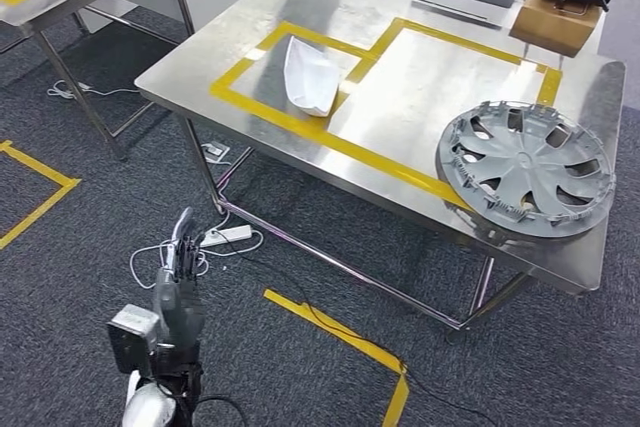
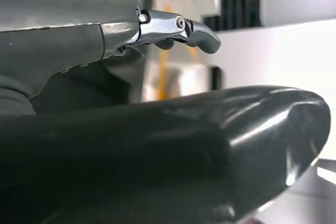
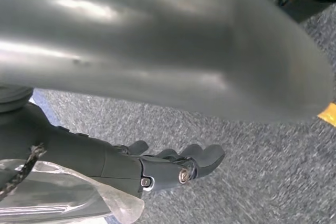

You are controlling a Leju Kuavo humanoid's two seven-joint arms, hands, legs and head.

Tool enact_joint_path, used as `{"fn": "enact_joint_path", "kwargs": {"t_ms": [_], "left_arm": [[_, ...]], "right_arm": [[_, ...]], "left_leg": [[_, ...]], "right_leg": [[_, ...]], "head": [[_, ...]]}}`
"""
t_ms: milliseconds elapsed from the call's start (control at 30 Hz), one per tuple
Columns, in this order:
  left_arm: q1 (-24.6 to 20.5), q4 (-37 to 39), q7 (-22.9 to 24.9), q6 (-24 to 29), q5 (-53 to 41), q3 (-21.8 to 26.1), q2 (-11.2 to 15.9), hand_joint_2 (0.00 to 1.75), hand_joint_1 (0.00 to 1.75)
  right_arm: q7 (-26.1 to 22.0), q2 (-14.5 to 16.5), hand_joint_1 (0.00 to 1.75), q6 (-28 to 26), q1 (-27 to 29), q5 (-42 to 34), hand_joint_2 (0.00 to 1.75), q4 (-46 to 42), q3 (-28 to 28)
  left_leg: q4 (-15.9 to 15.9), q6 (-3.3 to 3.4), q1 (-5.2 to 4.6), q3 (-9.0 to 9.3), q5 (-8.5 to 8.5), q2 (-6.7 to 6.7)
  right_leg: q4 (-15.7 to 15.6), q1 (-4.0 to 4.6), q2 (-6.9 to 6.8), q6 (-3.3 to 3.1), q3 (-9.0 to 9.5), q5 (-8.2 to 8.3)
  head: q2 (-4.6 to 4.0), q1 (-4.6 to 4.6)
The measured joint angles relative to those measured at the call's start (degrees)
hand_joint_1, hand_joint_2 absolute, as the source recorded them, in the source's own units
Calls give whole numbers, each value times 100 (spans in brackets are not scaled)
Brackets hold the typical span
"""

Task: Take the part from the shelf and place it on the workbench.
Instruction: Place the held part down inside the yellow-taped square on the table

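Not carrying: right hand (image 3: 174, 169) fingers together, lightly curled, with clear plastic by its wrist, not in its grasp. Left hand (image 1: 180, 287) at 7 o'clock, fingers straight, empty. Approach the workbench (image 1: 423, 107) square. Set down inside the yellow tape box (image 1: 341, 145) at 12 o'clock, clear of the hubcap (image 1: 526, 169).

Grey hubcap (image 1: 526, 168) with dark cut-out slots lies on the shiny steel workbench (image 1: 226, 57), which carries yellow tape rectangles (image 1: 362, 152). A white bag (image 1: 309, 77) sits inside one rectangle. The carpet (image 1: 75, 267) is dark speckled grey with yellow tape strips. The left hand (image 1: 180, 292) is dark grey, with a white power strip (image 1: 225, 236) just beyond its fingertips (image 1: 183, 222). The right hand (image 3: 166, 169) shows dark fingers over the grey carpet.
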Motion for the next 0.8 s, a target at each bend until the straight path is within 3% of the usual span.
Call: {"fn": "enact_joint_path", "kwargs": {"t_ms": [33, 100, 167, 267, 333, 433, 467, 500, 533, 633, 700, 800], "left_arm": [[-35, 195, 118, 173, -199, 55, 11, 0, 0], [-151, 715, 293, 507, -595, 185, 31, 0, 0], [-354, 1531, 403, 926, -1014, 395, 41, 0, 0], [-737, 3212, 456, 1626, -1577, 827, 65, 0, 0], [-923, 4248, 506, 1829, -1701, 1116, 103, 0, 0], [-1071, 5408, 671, 1770, -1662, 1469, 151, 0, 0], [-1084, 5723, 772, 1690, -1633, 1571, 163, 0, 0], [-1088, 6000, 915, 1590, -1598, 1669, 174, 0, 0], [-1082, 6259, 1087, 1475, -1556, 1765, 183, 0, 0], [-1040, 6842, 1419, 1237, -1455, 2012, 203, 0, 0], [-1026, 7109, 1482, 1182, -1432, 2124, 207, 0, 0], [-1017, 7402, 1755, 1051, -1386, 2256, 210, 0, 0]], "right_arm": [[0, -2, 0, -1, 1, 2, 0, 0, -2], [4, -8, 0, -2, -10, 3, 0, 0, -4], [20, -11, 0, -7, -32, 7, 0, 0, -5], [62, -11, 0, -25, -30, 31, 0, 0, -7], [73, -12, 0, -33, -26, 46, 0, -1, -9], [81, -13, 0, -33, -32, 66, 0, -2, -9], [84, -13, 0, -33, -30, 71, 0, -1, -9], [85, -13, 0, -33, -28, 75, 0, -1, -9], [85, -13, 0, -33, -27, 78, 0, 0, -9], [81, -13, 0, -33, -30, 83, 0, -1, -10], [77, -14, 0, -33, -34, 86, 0, -1, -10], [39, -15, 0, -34, -37, 91, 0, -2, -9]], "left_leg": [[1, 0, -5, 3, 1, -2], [4, -11, -14, 9, 4, -7], [21, -54, -32, -13, 14, -7], [37, -145, -35, -38, 22, -1], [266, -218, -22, -121, -161, -9], [1296, -312, 16, -551, -707, -16], [1575, -327, 27, -670, -801, -16], [1670, -335, 37, -705, -788, -16], [1532, -335, 47, -633, -662, -16], [398, -305, 62, -92, -140, -14], [66, -253, 48, 47, -78, -24], [53, -146, 32, 30, -68, -36]], "right_leg": [[-223, 1, 0, -13, 109, 169], [-1003, 9, 0, -56, 503, 532], [-1526, 25, 6, -96, 772, 660], [-1621, 29, 25, -161, 805, 684], [-1652, 8, 29, -228, 806, 723], [-1661, 3, 25, -272, 793, 738], [-1659, 4, 24, -274, 790, 738], [-1657, 5, 25, -274, 789, 737], [-1653, 4, 28, -273, 791, 736], [-1626, 17, 36, -235, 791, 716], [-1603, 37, 27, -180, 767, 706], [-1598, 22, 18, -87, 749, 696]], "head": [[0, -1], [0, 1], [0, 0], [0, -4], [0, -31], [0, -63], [0, -62], [0, -64], [0, -64], [0, -65], [0, -59], [0, -59]]}}
